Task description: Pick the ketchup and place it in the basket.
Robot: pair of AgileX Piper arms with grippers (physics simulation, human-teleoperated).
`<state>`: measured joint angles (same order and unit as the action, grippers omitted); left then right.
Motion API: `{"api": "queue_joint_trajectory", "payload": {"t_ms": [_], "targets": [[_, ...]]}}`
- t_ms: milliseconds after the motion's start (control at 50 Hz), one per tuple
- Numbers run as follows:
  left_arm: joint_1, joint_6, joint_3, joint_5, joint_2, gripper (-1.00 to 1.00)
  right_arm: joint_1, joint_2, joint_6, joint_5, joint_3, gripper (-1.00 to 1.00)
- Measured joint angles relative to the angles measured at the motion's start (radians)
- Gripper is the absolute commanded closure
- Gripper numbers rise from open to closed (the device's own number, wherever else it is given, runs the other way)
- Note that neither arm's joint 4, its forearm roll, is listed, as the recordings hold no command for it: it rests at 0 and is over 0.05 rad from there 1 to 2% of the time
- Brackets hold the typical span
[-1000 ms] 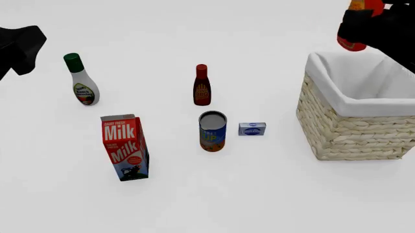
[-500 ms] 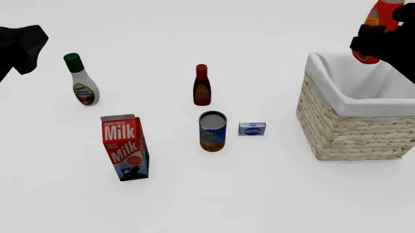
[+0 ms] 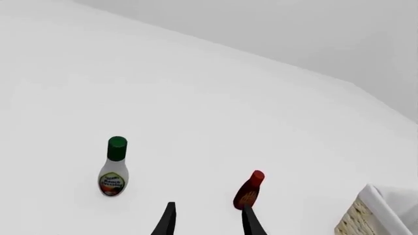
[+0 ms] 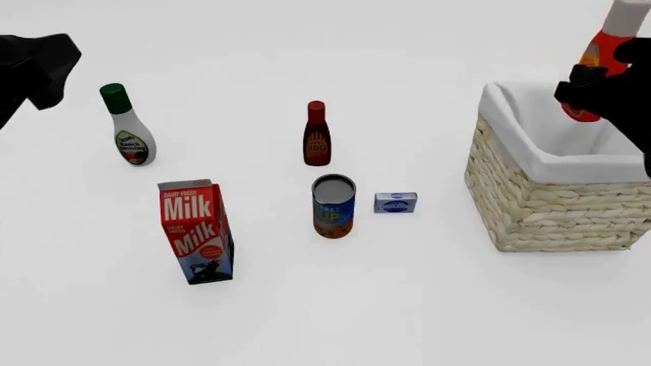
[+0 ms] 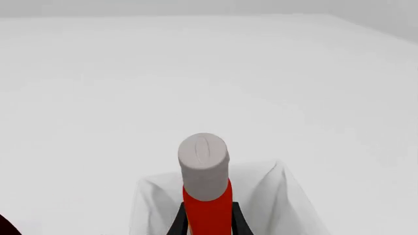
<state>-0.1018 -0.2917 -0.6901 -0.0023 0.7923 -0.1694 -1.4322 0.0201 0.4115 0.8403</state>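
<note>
Two of my right fingers [image 5: 180, 221] clamp the bright red-orange ketchup squeeze bottle [image 5: 207, 211], held above the basket.

Both dark right fingers press the sides of the red body just below the whitish-grey cap [image 5: 203, 165], which tilts up and toward my wrist camera. Seen from the front, the bottle [image 4: 598, 59] hangs cap-up over the far part of the large square beige wicker basket [image 4: 549, 210], clear of its white cloth lining [image 4: 529, 145]. My left fingers [image 3: 168, 220] stand apart around nothing, high over the white tabletop [image 4: 305, 305]. Out on that tabletop stand a white bottle with a green cap [image 4: 127, 126], a slim dark-red bottle [image 4: 316, 134], a red milk carton [image 4: 195, 231], a blue can [image 4: 334, 206] and a small blue box [image 4: 395, 202].
</note>
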Motion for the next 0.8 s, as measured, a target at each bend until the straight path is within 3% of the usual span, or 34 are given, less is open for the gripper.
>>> {"api": "queue_joint_trajectory", "payload": {"t_ms": [800], "targets": [[-0.002,0.001,0.002,-0.020,0.019,-1.00,-0.055,-0.161,-0.037,0.138,-0.024,1.00]]}}
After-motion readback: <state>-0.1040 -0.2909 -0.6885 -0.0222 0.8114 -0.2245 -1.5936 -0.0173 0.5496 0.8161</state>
